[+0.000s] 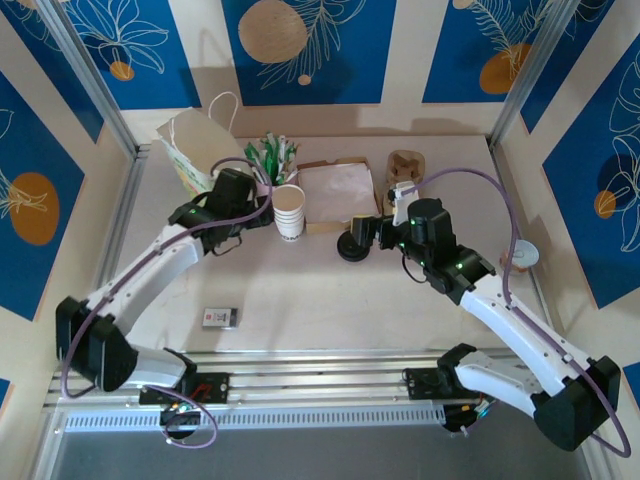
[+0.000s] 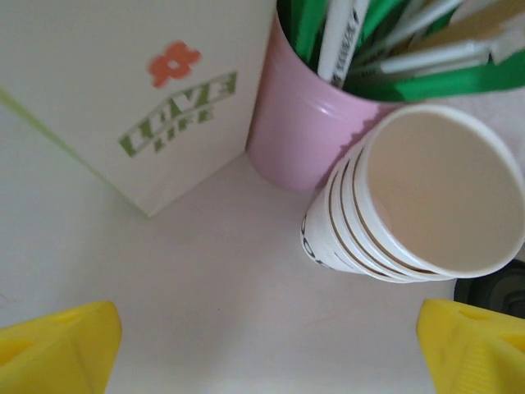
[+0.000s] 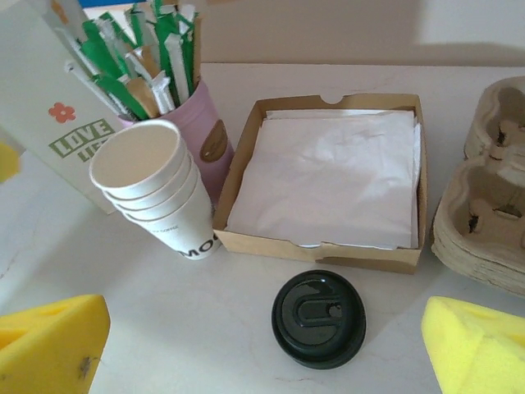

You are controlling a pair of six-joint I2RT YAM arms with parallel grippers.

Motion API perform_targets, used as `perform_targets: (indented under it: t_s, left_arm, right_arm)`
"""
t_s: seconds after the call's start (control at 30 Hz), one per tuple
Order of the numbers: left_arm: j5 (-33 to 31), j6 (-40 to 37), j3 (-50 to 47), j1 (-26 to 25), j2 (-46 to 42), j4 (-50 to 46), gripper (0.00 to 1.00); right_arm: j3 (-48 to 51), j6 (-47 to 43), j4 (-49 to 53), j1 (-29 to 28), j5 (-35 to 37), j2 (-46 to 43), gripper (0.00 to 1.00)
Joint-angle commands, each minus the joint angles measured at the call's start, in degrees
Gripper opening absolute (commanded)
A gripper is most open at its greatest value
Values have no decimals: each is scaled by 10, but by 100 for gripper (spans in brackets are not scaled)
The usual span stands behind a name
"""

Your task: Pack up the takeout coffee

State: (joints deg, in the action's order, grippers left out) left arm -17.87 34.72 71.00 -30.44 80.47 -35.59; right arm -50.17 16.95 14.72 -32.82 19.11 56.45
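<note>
While left pincer (image 2: 267, 349) and right pincer (image 3: 262, 349) hang released, black takeout coffee (image 3: 318, 318) lid sits at right pincer's 12 o'clock. Probably light; squeeze its plastic rim gently.

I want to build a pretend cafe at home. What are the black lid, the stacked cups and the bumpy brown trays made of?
Black lid: looks like plastic, smooth with a faint sheen and moulded ridges.
Stacked cups: likely paper, matte cream with thin rolled rims.
Brown trays: probably moulded paper pulp, since they look rough, dull and fibrous.
</note>
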Motion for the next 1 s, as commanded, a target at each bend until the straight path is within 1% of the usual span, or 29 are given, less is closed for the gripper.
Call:
perform_targets:
  t_s: [0.0,0.1,0.47,0.7,0.9,0.97]
  left_arm:
    - [-23,23,41,-17,31,-35,91]
    - [-20,30,65,-24,66,-35,88]
    - [-28,42,133,-31,147,-41,86]
    - [-28,45,165,-31,182,-47,77]
    - [-30,48,181,-31,203,-50,67]
    - [-31,49,187,-31,210,-53,63]
  right_arm:
    - [-25,-37,25,-34,54,-1,98]
    - [-30,-52,34,-65,87,-5,98]
    - [-28,-82,48,-139,150,-28,99]
    - [-27,-90,62,-167,174,-52,99]
    - [-20,-92,63,-175,180,-74,99]
    - [-18,-92,60,-176,180,-77,99]
